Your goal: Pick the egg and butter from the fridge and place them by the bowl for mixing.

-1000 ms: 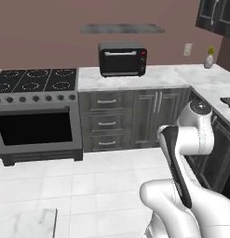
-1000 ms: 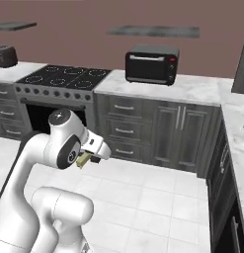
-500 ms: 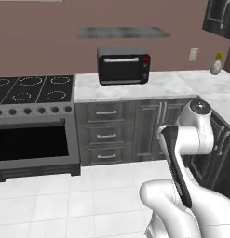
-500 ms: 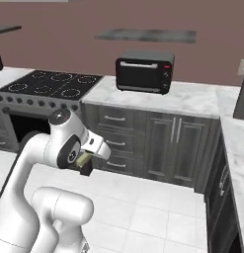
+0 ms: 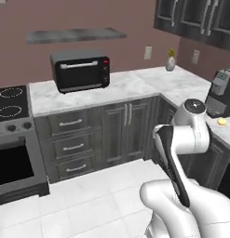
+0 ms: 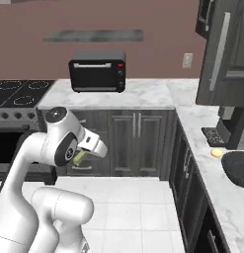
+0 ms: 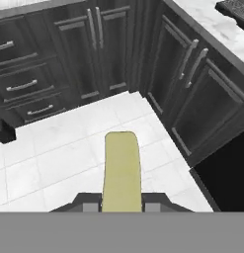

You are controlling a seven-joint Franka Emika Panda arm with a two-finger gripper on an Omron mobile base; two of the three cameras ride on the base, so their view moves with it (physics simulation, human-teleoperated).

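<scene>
The view has swung right; jaws hide the butter's (image 7: 122,168) near end.

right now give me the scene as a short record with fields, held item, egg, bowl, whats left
held item: butter, olive-yellow stick clamped in the pincer, sticking out forward over the white floor tiles
egg: small yellow ball on the marble counter, just left of the bowl
bowl: dark, round, at the right edge of the right base view
left to do: butter not yet set down by the bowl
</scene>
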